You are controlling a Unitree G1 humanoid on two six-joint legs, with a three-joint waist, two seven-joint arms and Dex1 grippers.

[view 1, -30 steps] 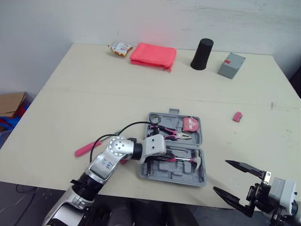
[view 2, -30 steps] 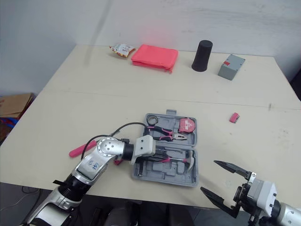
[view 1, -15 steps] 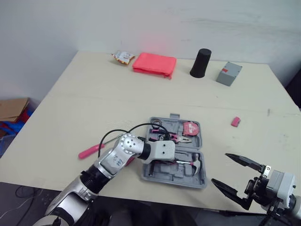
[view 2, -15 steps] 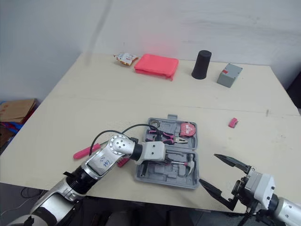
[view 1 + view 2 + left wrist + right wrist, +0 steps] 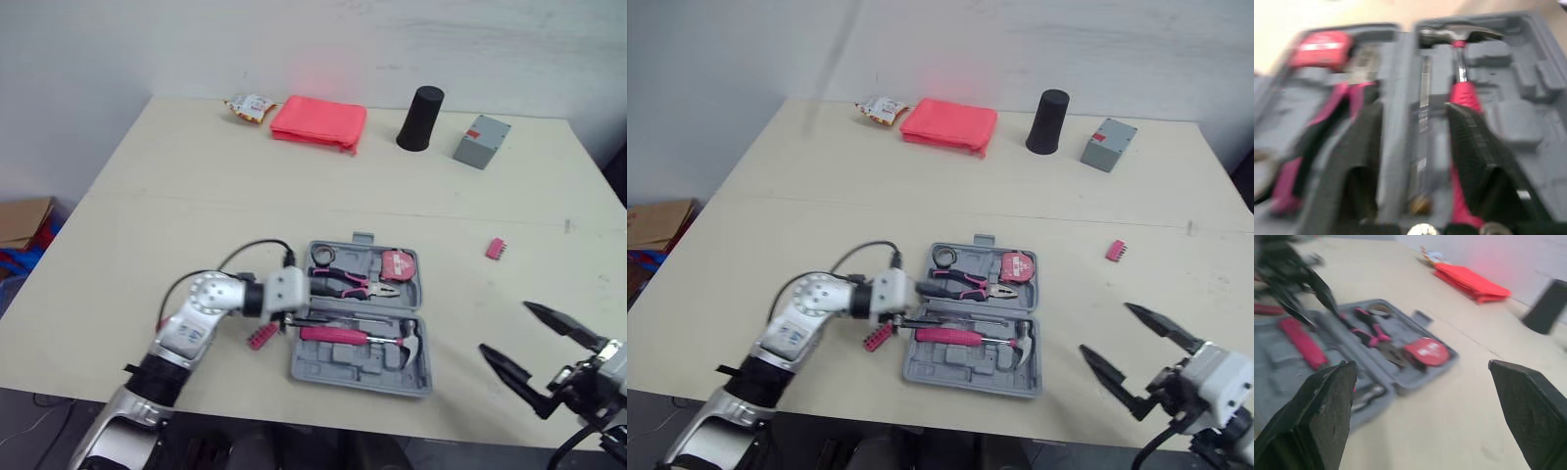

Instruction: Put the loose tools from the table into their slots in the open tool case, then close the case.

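Observation:
The grey tool case [image 5: 323,367] lies open near the table's front edge. Pink-handled pliers [image 5: 341,282] and a red tape measure [image 5: 397,262] sit in its far half. A pink-handled hammer [image 5: 351,336] lies in the near half. My left gripper [image 5: 315,304] is open at the case's left edge, its fingers [image 5: 1476,147] spread over a thin metal tool [image 5: 1422,117] beside the hammer [image 5: 1464,95]. A pink bit holder [image 5: 262,336] lies on the table just left of the case. My right gripper [image 5: 506,328] hangs wide open and empty to the right of the case.
A second pink bit holder [image 5: 495,248] lies on the table right of the case. At the back stand a red pouch [image 5: 318,119], a black cup [image 5: 421,116], a grey box [image 5: 482,140] and a snack packet [image 5: 248,104]. A cardboard box [image 5: 24,215] sits on the floor to the left.
My left gripper has gone from shut to open and drawn back to the case's left edge, uncovering the hammer. The right gripper stays open. The camera has shifted.

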